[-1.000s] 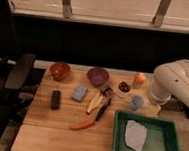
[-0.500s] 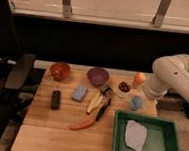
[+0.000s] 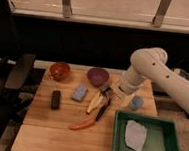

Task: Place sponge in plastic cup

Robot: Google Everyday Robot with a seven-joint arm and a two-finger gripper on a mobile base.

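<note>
sponge (image 3: 79, 92): lies flat on the wooden table (image 3: 42, 133) and is not held. from the fingers it is well off toward the left of the camera view. a yellowish elongated item (image 3: 93, 104) and a dark utensil (image 3: 103, 109) lie between the fingers and the sponge.

plastic cup (image 3: 135, 102): stands upright just beside the fingers on the opposite side, near the far rim of the green tray (image 3: 144, 117).

gripper (image 3: 113, 94): hangs well above the table between the two task items, closer to the cup. the fingers are spread wide and hold nothing.

step in hand (judged): reach for the sponge. no grasp has been made.

procedure:
1. keep the fingers high enough to clear the yellowish item and the utensil, and carry them across to the sponge.
2. set the jaws across the narrower side of the sponge.
3. lower until the fingertips straddle the sponge. keep off the black block (image 3: 56, 99), which lies beyond the sponge from the fingers.
4. close gently. the sponge looks soft, and a light squeeze should narrow it for the cup mouth.

caution: the purple bowl (image 3: 97, 75) stands near the travel path, on its far side.
</note>
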